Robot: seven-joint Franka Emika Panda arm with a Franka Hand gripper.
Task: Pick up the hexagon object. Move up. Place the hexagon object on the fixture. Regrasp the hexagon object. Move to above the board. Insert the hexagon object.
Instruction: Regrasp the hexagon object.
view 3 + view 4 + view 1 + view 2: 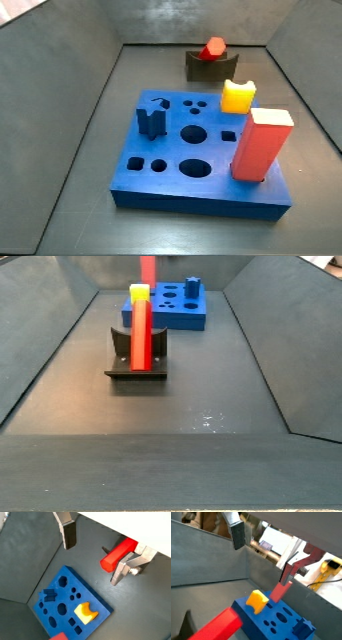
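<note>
While the gripper (pixel 93 559) is hanging high above the board (pixel 63 599), its fingers (pixel 67 534) are standing wide apart, and nothing is sitting between the pads in either wrist view. The gripper itself is not showing in either side view.

The hexagon object (pixel 214 46) is resting in the notch of the fixture (pixel 201 68), which is standing on the grey floor at 12 o'clock from the board (pixel 174 185) and apart from it. In a side view the rod (pixel 140 316) is showing its full length, running from the fixture (pixel 158 351) toward 12 o'clock, so it is leaning rather than lying flat. In both wrist views a red length (pixel 119 554) is appearing just beside one finger; whether the two are touching cannot be told.

On the board, a yellow block (pixel 238 97) is sitting in a hole toward 2 o'clock, a red-orange rectangular block (pixel 261 145) is standing upright toward 4 o'clock, and a blue piece (pixel 150 120) is standing toward 10 o'clock. Several round and square holes are lying open
</note>
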